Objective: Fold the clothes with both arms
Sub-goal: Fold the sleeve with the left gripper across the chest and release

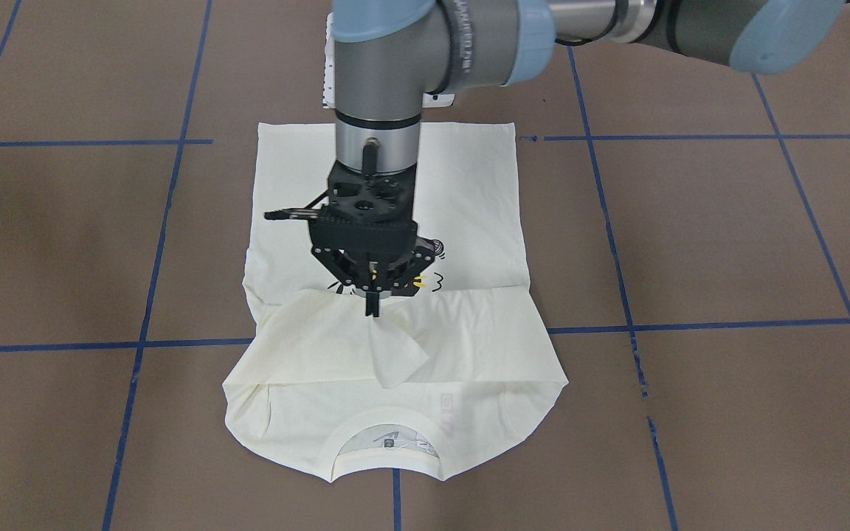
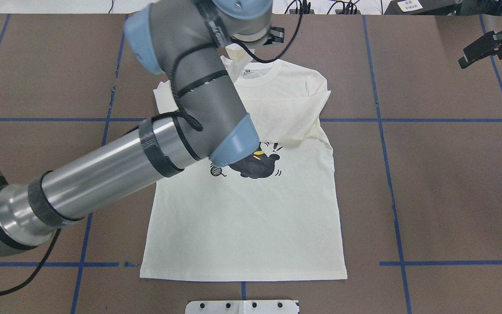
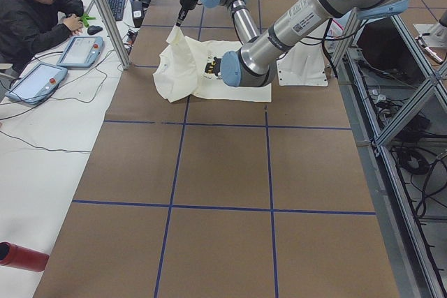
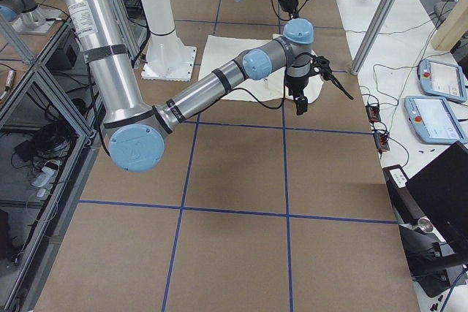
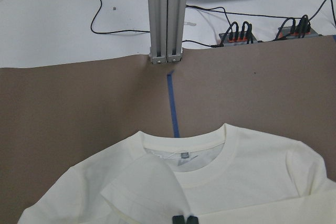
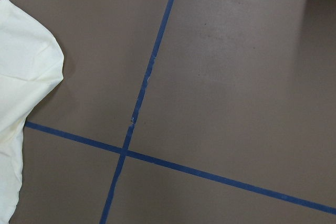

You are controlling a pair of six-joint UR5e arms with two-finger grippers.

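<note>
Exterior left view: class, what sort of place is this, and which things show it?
Probably a robotics lab: the left arm handles a T-shirt on a tape-gridded table, teach pendants lie on the side bench, a person sits nearby.

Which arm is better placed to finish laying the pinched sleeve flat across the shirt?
Left. The left gripper is shut on the sleeve cuff above the chest of the shirt, with the fabric lifted. The right gripper hangs off to the side, over bare table clear of the shirt.

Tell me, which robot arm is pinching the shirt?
The left one. The left gripper is pinched shut on a sleeve folded over the T-shirt. The right gripper is off to the side, clear of the cloth.
</note>
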